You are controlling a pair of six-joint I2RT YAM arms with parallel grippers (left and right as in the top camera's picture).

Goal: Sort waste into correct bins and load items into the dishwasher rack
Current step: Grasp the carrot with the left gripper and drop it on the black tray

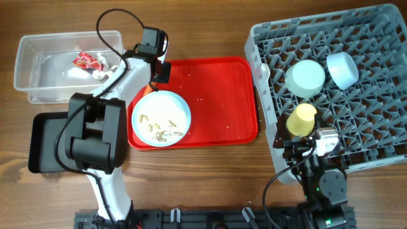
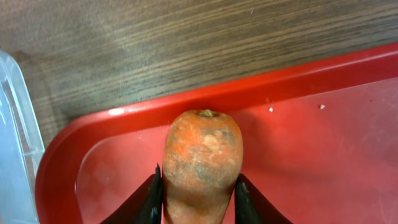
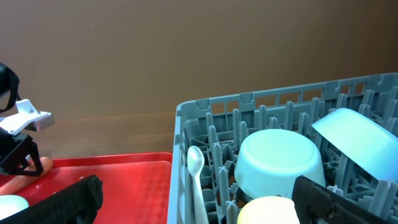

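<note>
1. Wood-grain table (image 1: 210, 181) forms the ground. The left gripper (image 2: 199, 190) has its jaws drawn in narrow on an orange carrot (image 2: 202, 152), one dark finger pressing each flank.
2. Carrot: thick and blunt. Its crown end, with a small green stem stub, points towards the rim. The skin is matt orange with greyish scuffs.
3. Handling (judged): stiff, dense and fairly heavy for its size, and not fragile. The round, tapering body may roll or slide along the pads, so a hold across the thick shoulder, as here, looks soundest.
4. The carrot lies at the corner of a flat red serving tray (image 2: 99, 121). Whether it rests on the tray or hangs just above it cannot be told.
5. Beside that corner stands a clear plastic rectangular tub (image 1: 28, 83). A shallow black rectangular tray (image 1: 38, 143) lies nearer the arm base and is probably the food-waste bin.
6. A pale round plate (image 1: 181, 105) bearing beige seed scraps (image 1: 159, 130) sits on the red tray.
7. Well apart, the right gripper (image 3: 196, 186) has its jaws spread wide over a large grey plastic peg rack (image 1: 381, 146), with a yellow-green cup (image 1: 304, 117) just below.
</note>
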